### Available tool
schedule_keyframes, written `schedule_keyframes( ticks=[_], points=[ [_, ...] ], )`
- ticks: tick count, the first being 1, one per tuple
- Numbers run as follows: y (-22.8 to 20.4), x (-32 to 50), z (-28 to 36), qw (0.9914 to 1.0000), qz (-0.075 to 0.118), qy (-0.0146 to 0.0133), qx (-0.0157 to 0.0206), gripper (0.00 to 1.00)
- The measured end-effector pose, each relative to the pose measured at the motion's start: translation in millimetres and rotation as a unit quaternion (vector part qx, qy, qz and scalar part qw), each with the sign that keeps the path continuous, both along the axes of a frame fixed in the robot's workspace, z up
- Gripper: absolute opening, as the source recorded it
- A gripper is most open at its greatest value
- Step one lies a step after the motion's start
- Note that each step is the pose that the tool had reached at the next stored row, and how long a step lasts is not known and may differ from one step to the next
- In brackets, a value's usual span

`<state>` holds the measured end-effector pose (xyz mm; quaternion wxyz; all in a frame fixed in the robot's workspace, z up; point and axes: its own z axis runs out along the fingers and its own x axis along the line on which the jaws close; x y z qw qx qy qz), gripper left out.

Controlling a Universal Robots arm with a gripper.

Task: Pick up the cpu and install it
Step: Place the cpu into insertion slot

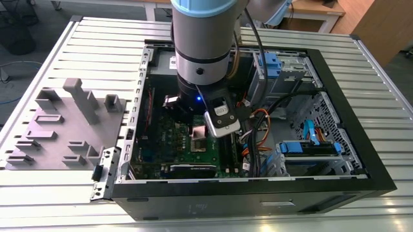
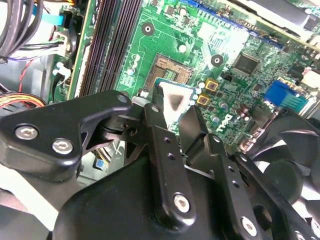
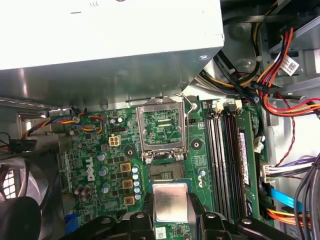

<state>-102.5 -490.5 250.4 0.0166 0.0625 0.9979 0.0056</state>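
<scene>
I judge the pick to be done and the install step to be in hand. The claw (image 2: 174, 114) is drawn narrow onto the cpu (image 3: 170, 202), with its fingers (image 2: 156, 125) on two opposite edges, and the dull silver top shows between them in the first wrist view. The chip hangs inside the open computer case (image 1: 351, 159), which lies on the slatted desk (image 1: 58, 193). It sits over the green circuit board (image 3: 95, 150), just beside the open socket (image 3: 164, 172) and not yet in it. The socket's metal frame (image 3: 161, 122) stands flipped back, so the contacts are bare. I cannot tell whether the chip's underside touches the board. As I see it, seating calls for bringing the chip flat and square over those contacts, edges matched, then lowering it straight with no sideways slide, since fine contacts would likely bend. The memory slots (image 3: 225, 160) run close by, leaving me little room to wander.
</scene>
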Motion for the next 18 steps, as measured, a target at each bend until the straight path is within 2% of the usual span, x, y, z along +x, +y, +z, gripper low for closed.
schedule_keyframes(
  ticks=[2,4,12,18],
  points=[
    [-0.1,0.0,-2.5,1.00000,0.000,0.0001,0.0009,0.39],
    [-0.1,0.0,-5.3,0.99999,0.000,0.0001,0.0042,0.39],
    [-0.1,0.0,-15.3,0.99977,0.000,0.0000,0.0216,0.39],
    [-0.1,0.5,-15.7,0.99976,0.000,0.0001,0.0219,0.39]
  ],
)
